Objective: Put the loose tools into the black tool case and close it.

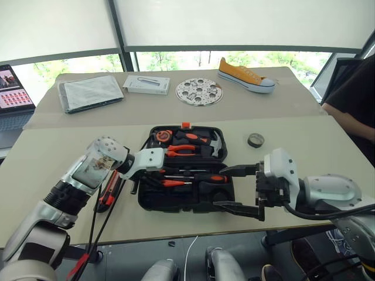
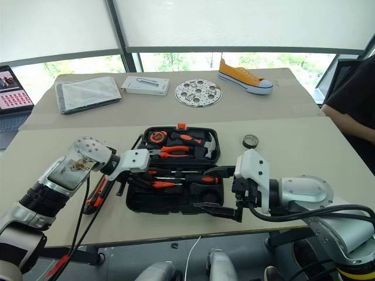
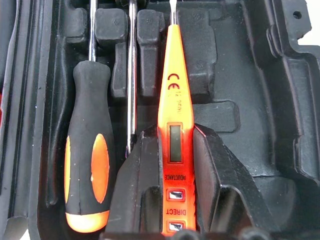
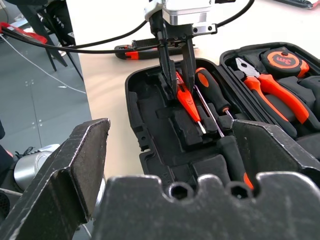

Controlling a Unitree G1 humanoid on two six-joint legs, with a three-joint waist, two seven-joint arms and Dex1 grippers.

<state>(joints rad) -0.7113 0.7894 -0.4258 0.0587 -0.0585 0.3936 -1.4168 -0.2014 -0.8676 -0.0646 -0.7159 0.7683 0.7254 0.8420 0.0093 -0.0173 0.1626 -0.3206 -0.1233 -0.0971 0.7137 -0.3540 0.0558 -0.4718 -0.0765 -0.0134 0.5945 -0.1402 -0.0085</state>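
"Two grippers over the case. Why is the near one doing nothing?"

"The right gripper (image 1: 221, 187) hangs at the near right corner of the case (image 1: 149, 202), jaws wide apart and empty. I'd say it stands there so it is clear of the slots yet handy for the lid."

"And the left?"

"The left gripper (image 4: 182, 82) reaches in from the left, pointing down, its fingers clamped on the handle end of the tester (image 3: 172, 100). The tester lies along its moulded slot in the near half, so my guess is that it is being seated before the fingers let go."

"What about the screwdrivers?"

"Both are in that same half, beside the tester. One (image 3: 87, 165) has its handle by the left gripper. The other (image 1: 208, 178) has its handle to the right, probably because the slots alternate."

"What is left out?"

"The knife (image 1: 108, 193) lies on the table (image 1: 293, 134) just left of the case, under the left arm. The tape roll (image 1: 255, 140) sits off the case's far right corner."

"And the lid?"

"It lies open flat on the far side, holding the pliers (image 1: 181, 150), hammer (image 1: 214, 143) and tape measure (image 1: 163, 136). Closing has to wait for the knife and the roll."
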